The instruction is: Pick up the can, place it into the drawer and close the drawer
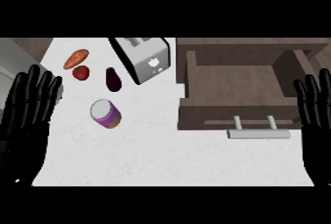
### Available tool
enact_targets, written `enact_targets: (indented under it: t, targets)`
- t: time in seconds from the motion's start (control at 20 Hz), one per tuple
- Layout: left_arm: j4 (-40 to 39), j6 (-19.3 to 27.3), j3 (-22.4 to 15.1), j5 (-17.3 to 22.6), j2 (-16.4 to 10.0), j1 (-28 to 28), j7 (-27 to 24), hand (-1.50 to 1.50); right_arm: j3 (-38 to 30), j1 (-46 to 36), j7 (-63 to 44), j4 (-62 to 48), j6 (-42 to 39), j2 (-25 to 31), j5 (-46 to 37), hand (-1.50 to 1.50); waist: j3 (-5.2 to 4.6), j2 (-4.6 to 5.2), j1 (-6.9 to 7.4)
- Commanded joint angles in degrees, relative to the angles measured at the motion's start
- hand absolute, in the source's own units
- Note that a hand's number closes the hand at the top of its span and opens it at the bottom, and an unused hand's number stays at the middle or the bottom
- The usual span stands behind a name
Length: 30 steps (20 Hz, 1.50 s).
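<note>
A purple can (106,114) with a silver top and a yellowish base stands on the white counter (161,157), left of centre. The wooden drawer (236,89) is pulled open at the right, and its silver handle (258,133) faces me. My left hand (29,105) rests open at the left edge, fingers up, about a hand's width left of the can. At the right edge my right hand (315,107) rests open, fingers up, beside the drawer's right wall. Neither hand touches anything.
A silver toaster (143,58) stands at the back, between the can and the drawer. A sweet potato (76,58), a red tomato (81,72) and a dark eggplant (114,79) lie behind the can.
</note>
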<state>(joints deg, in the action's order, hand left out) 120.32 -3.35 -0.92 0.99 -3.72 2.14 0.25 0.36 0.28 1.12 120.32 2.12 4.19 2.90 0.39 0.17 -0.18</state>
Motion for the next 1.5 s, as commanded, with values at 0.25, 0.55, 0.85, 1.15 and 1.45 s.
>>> enact_targets:
  t: [0.25,0.55,0.85,1.15,1.45]
  targets:
    - [-8.2,-18.32,-0.05,16.38,-6.27,6.0,-6.09,-1.5,-1.11,-0.65,-0.48,1.74,-1.29,3.05,-2.03,-1.5,-0.51,0.0,-1.07]
    - [-10.63,-16.97,2.14,17.03,-11.66,2.98,13.76,-1.5,-1.58,1.54,-14.33,-2.79,2.38,2.06,-3.48,-1.5,-0.39,-0.19,0.23]
    - [-14.95,-20.01,3.72,15.98,-10.76,2.88,10.71,-1.5,1.45,9.19,-11.94,0.26,1.42,-0.49,-5.48,-1.5,-0.39,-0.19,0.03]
    - [-15.16,-16.95,4.93,18.16,-9.36,6.74,16.79,-1.5,-1.44,12.32,-6.54,-0.8,-1.55,-0.61,-3.65,-1.5,-0.38,-0.18,-0.07]
    - [-20.03,-19.19,7.3,16.36,-10.12,6.84,13.66,-1.5,-9.86,14.19,-4.0,-2.07,-8.08,3.72,4.31,-1.5,-0.38,-0.18,-0.21]
